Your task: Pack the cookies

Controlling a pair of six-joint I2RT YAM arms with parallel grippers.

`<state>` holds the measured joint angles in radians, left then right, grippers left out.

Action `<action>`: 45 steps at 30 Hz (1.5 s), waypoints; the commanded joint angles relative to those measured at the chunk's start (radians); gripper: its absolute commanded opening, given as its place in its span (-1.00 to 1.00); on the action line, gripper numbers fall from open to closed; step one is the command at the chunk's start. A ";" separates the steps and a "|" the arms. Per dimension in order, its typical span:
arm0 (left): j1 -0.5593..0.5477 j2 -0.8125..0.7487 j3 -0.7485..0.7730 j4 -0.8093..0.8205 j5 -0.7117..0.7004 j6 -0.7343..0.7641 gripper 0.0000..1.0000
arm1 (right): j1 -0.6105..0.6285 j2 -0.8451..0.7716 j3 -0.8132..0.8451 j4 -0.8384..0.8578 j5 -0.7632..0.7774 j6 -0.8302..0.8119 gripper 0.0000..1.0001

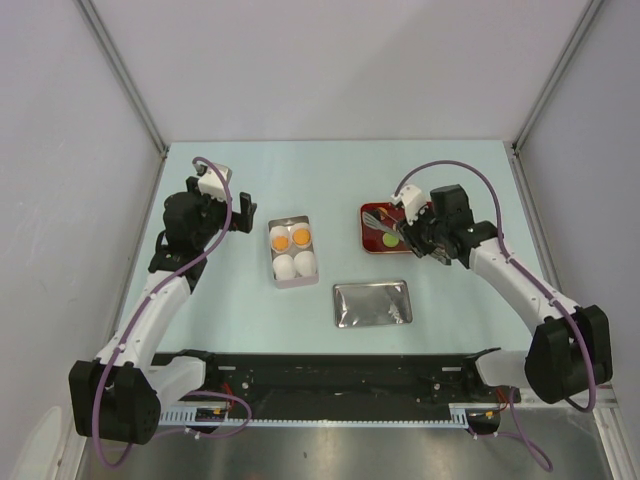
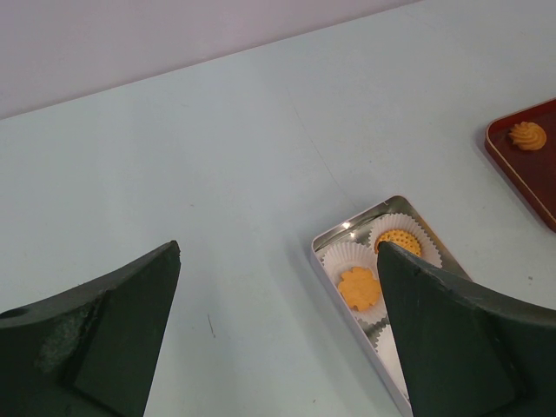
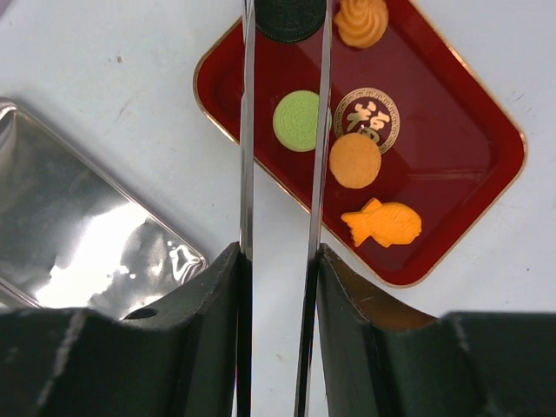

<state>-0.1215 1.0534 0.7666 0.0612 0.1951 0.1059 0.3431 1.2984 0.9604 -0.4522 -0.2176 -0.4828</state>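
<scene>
Right wrist view gives me the cookies best: a black cookie (image 3: 287,19) at the top edge of the frame sits between the two thin metal arms of the tongs held in the right gripper (image 3: 287,7), which I read as closed against its edges. Around it on the red tray (image 3: 469,174) lie a green cookie (image 3: 298,120), a round orange cookie (image 3: 354,160), a fish-shaped cookie (image 3: 382,223) and a swirl cookie (image 3: 360,22). A silver lid (image 3: 87,226) fills the left of the frame. In the left wrist view, a flower cookie (image 2: 359,288) and a dotted cookie (image 2: 398,241) rest in paper cups (image 2: 337,257) inside the tin (image 2: 347,230) at lower right; the left gripper (image 2: 278,252) is spread wide, holding nothing.
</scene>
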 commanded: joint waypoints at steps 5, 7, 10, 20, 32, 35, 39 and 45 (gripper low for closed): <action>-0.004 0.002 0.011 0.019 0.023 0.006 0.99 | 0.045 -0.044 0.121 -0.014 -0.022 0.026 -0.41; -0.004 0.000 0.013 0.017 0.023 0.005 0.99 | 0.079 -0.039 0.133 -0.011 -0.022 0.030 -0.40; -0.004 0.002 0.014 0.017 0.021 0.006 1.00 | 0.135 -0.024 0.153 -0.011 -0.022 0.035 -0.40; -0.004 0.013 0.013 0.017 0.012 0.009 1.00 | 0.353 0.032 0.202 0.000 -0.025 0.039 -0.39; -0.004 0.017 0.013 0.015 0.007 0.014 1.00 | 0.493 0.147 0.239 0.010 -0.009 0.030 -0.38; -0.004 0.016 0.010 0.017 0.004 0.015 1.00 | 0.502 0.173 0.244 0.024 -0.008 0.029 -0.39; -0.004 0.017 0.010 0.019 0.004 0.015 1.00 | 0.510 0.205 0.258 0.035 -0.009 0.026 -0.38; -0.004 0.020 0.008 0.022 0.003 0.018 0.99 | 0.514 0.240 0.270 0.046 -0.009 0.023 -0.38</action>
<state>-0.1215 1.0718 0.7666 0.0574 0.1940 0.1066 0.8482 1.5280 1.1713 -0.4675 -0.2249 -0.4538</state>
